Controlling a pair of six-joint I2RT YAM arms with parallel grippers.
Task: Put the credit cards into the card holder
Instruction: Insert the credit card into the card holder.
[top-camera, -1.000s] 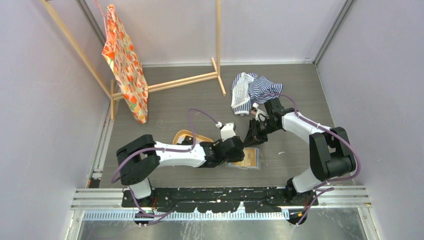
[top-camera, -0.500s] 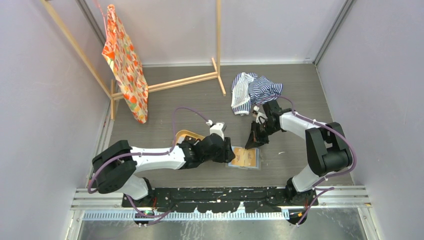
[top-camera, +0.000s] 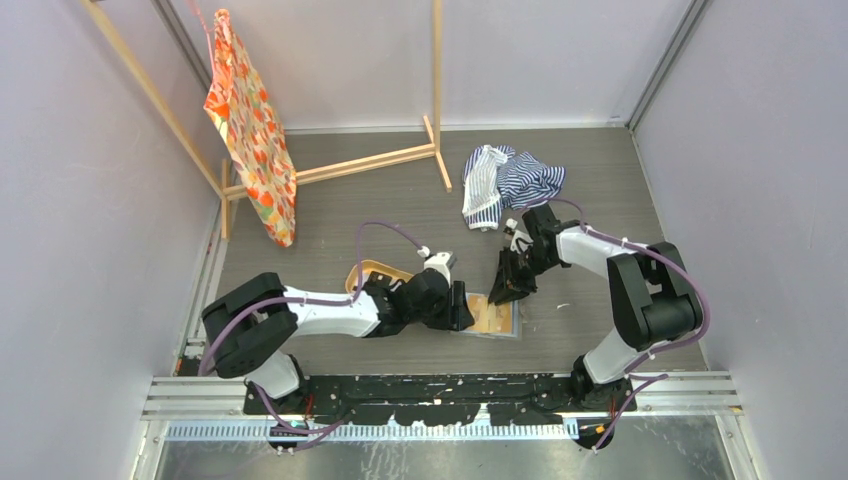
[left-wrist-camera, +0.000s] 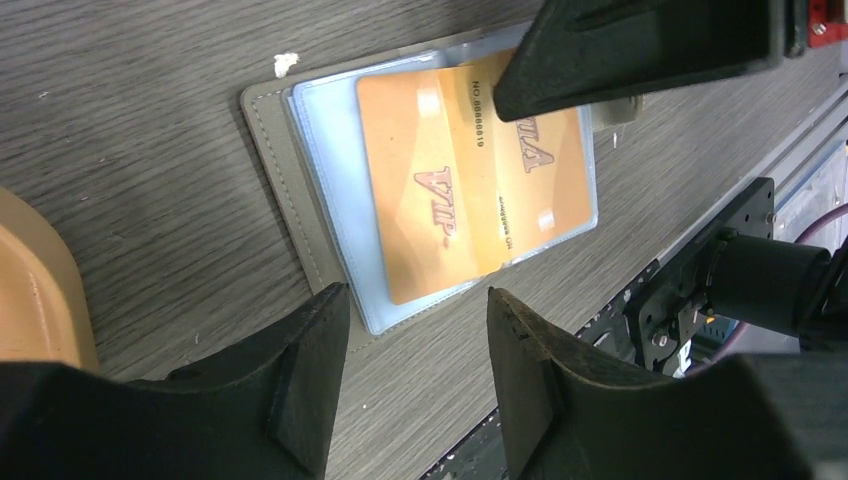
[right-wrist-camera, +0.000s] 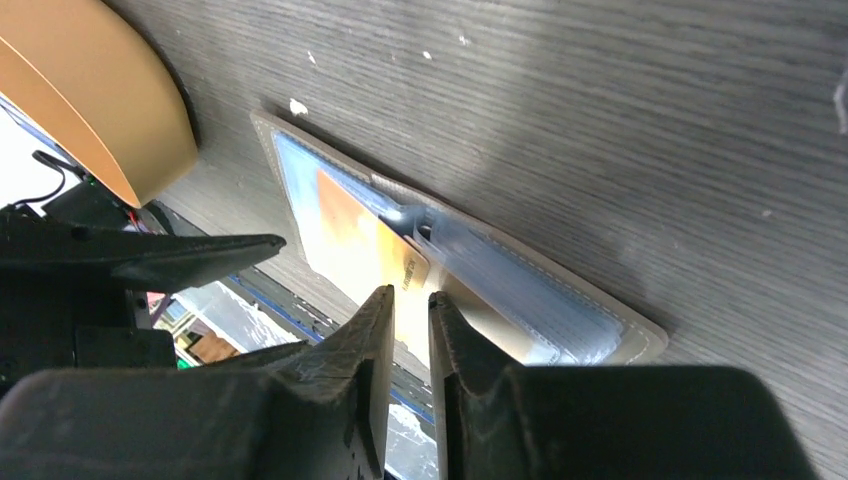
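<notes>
The card holder (top-camera: 503, 318) lies open on the table, grey-brown outside with pale blue-grey sleeves (left-wrist-camera: 330, 150). An orange credit card (left-wrist-camera: 440, 190) marked VIP lies on its sleeves, overlapped by a second orange one (left-wrist-camera: 535, 165). In the right wrist view an orange card (right-wrist-camera: 345, 225) shows on the holder (right-wrist-camera: 610, 325). My left gripper (left-wrist-camera: 418, 296) hovers open just off the holder's near edge, with nothing between its fingers. My right gripper (right-wrist-camera: 410, 295) stands over the cards' far end, its jaws a narrow slit apart with light showing through; its finger (left-wrist-camera: 640, 45) covers one card corner.
An oval orange tray (top-camera: 372, 272) sits just left of the holder, close to my left arm. A striped cloth (top-camera: 510, 180) lies behind the right gripper. A wooden rack (top-camera: 380, 160) with a patterned orange bag (top-camera: 250, 130) stands at the back left.
The left gripper has pulled back left off the holder, uncovering more of it, and its jaws have spread wider. The right gripper has edged down toward the holder.
</notes>
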